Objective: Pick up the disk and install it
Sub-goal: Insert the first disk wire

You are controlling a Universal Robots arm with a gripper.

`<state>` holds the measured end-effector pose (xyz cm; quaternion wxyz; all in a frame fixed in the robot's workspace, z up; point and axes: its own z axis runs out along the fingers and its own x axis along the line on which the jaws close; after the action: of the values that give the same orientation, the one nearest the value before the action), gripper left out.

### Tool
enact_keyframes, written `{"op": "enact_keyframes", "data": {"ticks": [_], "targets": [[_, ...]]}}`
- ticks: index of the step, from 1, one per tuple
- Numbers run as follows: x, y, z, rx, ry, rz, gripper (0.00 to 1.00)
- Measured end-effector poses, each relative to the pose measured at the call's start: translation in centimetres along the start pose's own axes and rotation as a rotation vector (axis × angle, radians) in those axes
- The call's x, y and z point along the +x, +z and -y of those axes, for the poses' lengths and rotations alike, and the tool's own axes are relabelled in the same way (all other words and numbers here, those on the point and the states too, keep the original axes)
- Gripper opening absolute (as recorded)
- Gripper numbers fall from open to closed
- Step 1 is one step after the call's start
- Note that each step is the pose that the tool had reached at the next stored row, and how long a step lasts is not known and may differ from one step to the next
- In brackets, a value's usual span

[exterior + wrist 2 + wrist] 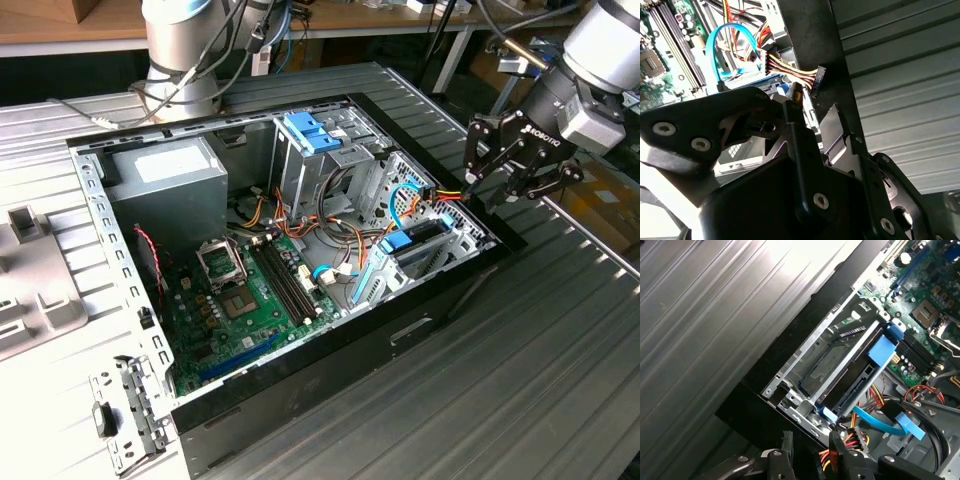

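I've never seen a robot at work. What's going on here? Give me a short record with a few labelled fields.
Setting: open black desktop computer case lying on a ribbed grey metal table
Inside: green motherboard, grey power supply box, coloured cables
Disk: grey hard drive in a light-blue plastic carrier, sitting in the metal drive cage by the case edge
Gripper: black gripper above that corner of the case, holding nothing
Gripper near: bundle of red, yellow and black wires

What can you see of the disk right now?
The disk sits in the drive cage at the case's edge, on the exterior view's right. In the first wrist view it looks like a flat grey drive in a light-blue plastic carrier, with a brighter blue tab at the end toward the motherboard. Nothing grips it. The tool hangs above that corner, beside the coloured power cable.
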<state>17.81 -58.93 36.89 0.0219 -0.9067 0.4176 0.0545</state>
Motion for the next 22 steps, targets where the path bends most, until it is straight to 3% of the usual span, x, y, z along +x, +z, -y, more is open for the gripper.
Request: {"op": "enact_keyframes", "data": {"ticks": [3, 5, 11, 20, 22], "targets": [[0.06, 0.1, 0.2, -0.0041, -0.036, -0.0002, 0.42], [-0.06, 0.2, 0.89, -0.0047, -0.041, -0.0001, 0.42], [0.0, 0.35, 1.22, -0.0135, -0.115, -0.0006, 0.42], [0.14, 0.51, 1.41, -0.0136, -0.116, -0.0007, 0.42], [0.14, 0.51, 1.41, -0.0137, -0.116, -0.0007, 0.34]]}}
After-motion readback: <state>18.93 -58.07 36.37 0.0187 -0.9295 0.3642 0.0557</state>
